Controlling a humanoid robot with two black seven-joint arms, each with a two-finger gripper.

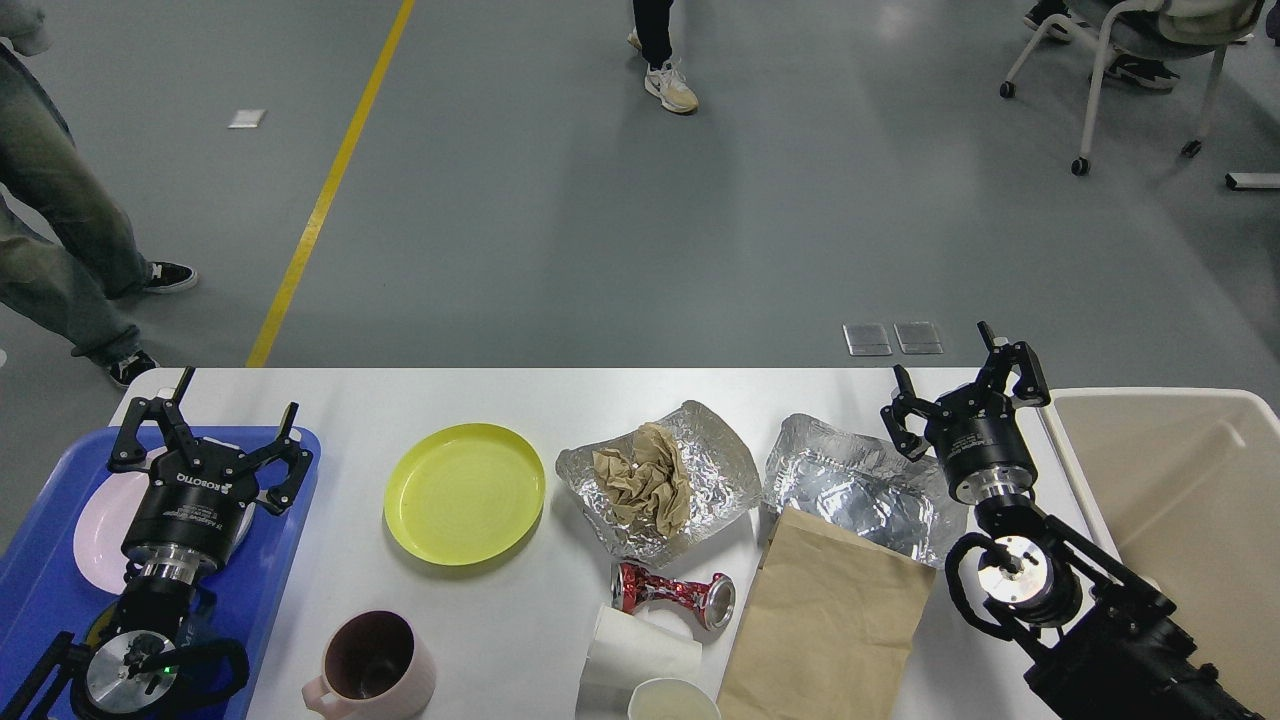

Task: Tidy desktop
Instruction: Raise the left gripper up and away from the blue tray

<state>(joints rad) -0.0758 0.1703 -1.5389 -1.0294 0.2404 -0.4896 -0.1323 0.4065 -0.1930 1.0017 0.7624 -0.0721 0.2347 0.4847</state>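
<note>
The large white rectangular bench [520,400] with rounded corners spans the near part of the head view. On it lie a round yellow plastic plate [465,493], crumpled brown paper [645,487] in a foil tray [720,470], a crushed red can [672,594] and a flat brown paper bag [830,625]. The left claw [205,435] hangs released over a blue tray [40,570] at the left; the right claw [962,385], fingers spread, hovers beside a beige bin [1180,480] at the right.

Grey floor [620,230] w/ yellow line [325,195], chair [1130,60] maybe.
</note>
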